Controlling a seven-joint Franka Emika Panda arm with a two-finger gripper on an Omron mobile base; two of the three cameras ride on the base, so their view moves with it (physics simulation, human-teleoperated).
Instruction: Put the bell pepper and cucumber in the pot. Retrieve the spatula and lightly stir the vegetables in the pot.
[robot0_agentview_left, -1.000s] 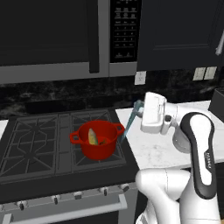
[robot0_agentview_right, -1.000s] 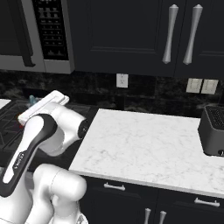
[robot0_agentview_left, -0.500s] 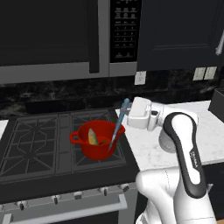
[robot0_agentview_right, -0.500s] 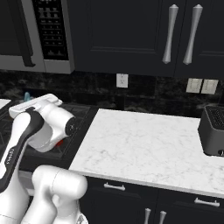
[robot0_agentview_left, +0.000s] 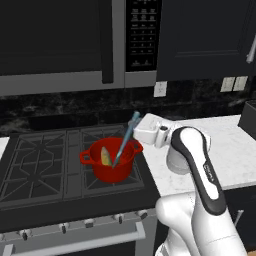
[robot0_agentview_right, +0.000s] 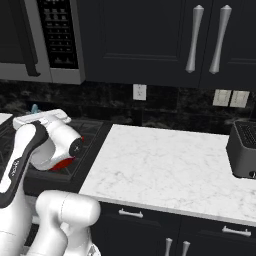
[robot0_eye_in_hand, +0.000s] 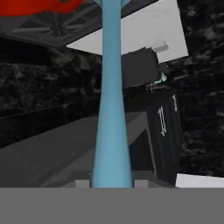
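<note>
Seen from the left base view: red pot (robot0_agentview_left: 112, 163) on the near right burner of the black stove (robot0_agentview_left: 45, 165), two loop handles at the rim. Inside, a pale yellow-green cucumber, leaning toward the left of the bowl. Light-blue spatula (robot0_agentview_left: 125, 139) slanting down over the pot, blade end still above it just right of the cucumber, handle end rising up and right past the rim. Bell pepper impossible to make out within the pot.

White arm bent over the stove's right edge, hand reaching left, gripper (robot0_agentview_left: 139, 131) at the upper part of the spatula, just beyond the pot's right handle. In the hand view, spatula (robot0_eye_in_hand: 111, 96) running straight up the middle from between the fingertips, which stand close on either side of the shaft, clamped on it; a slice of the red pot (robot0_eye_in_hand: 39, 5) at the top left corner.

From the right base view: tip of the spatula (robot0_agentview_right: 34, 108) poking up behind the white wrist, a sliver of the pot (robot0_agentview_right: 64, 164) below the arm, white marble counter (robot0_agentview_right: 165, 170) to the right, dark toaster (robot0_agentview_right: 244, 150) at its far right end. Above the stove, a microwave (robot0_agentview_left: 60, 42), with a wall outlet (robot0_agentview_left: 160, 88) to its lower right on the dark backsplash.
</note>
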